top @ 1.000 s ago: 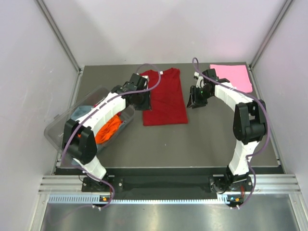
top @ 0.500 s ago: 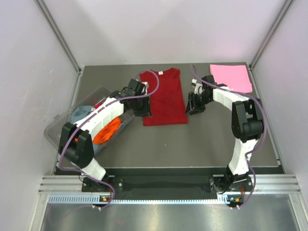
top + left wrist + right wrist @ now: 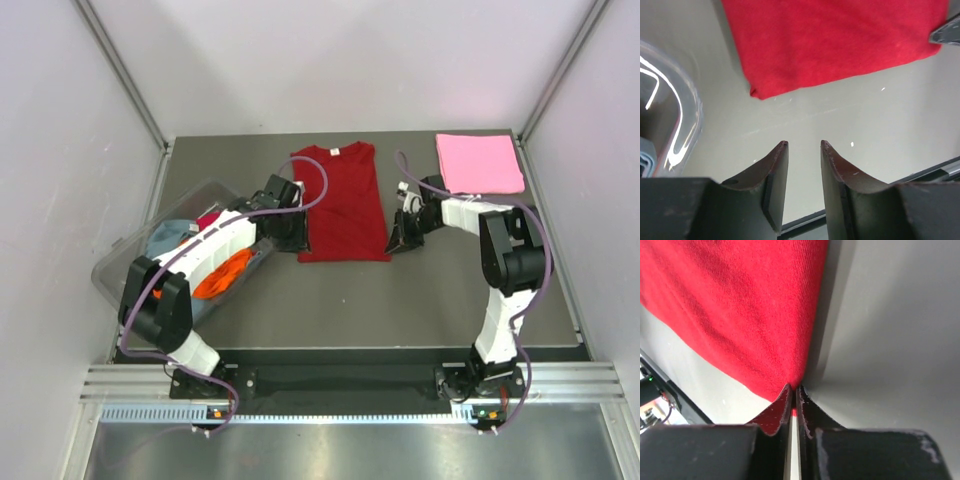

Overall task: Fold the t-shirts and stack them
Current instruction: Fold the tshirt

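Now the right pincer (image 3: 794,388) is clenched on the near right hem corner of the dark red t-shirt (image 3: 340,200) spread on the desk (image 3: 440,290); the left pincer (image 3: 804,143), released, hangs just off its near left corner. Best seize that corner, then carry both evenly to its far edge.

We see a dark grey flat table (image 3: 400,300) enclosed by pale, plain walls (image 3: 350,60), with slanted metal struts (image 3: 120,70) at the back corners. A clear plastic tub (image 3: 112,264) sits at the table's left side, set at an angle to its edges. Along the near edge runs a ribbed aluminium rail (image 3: 350,380). In the left wrist view the tub's glossy curved wall (image 3: 687,107) stands beside bare tabletop (image 3: 840,115).
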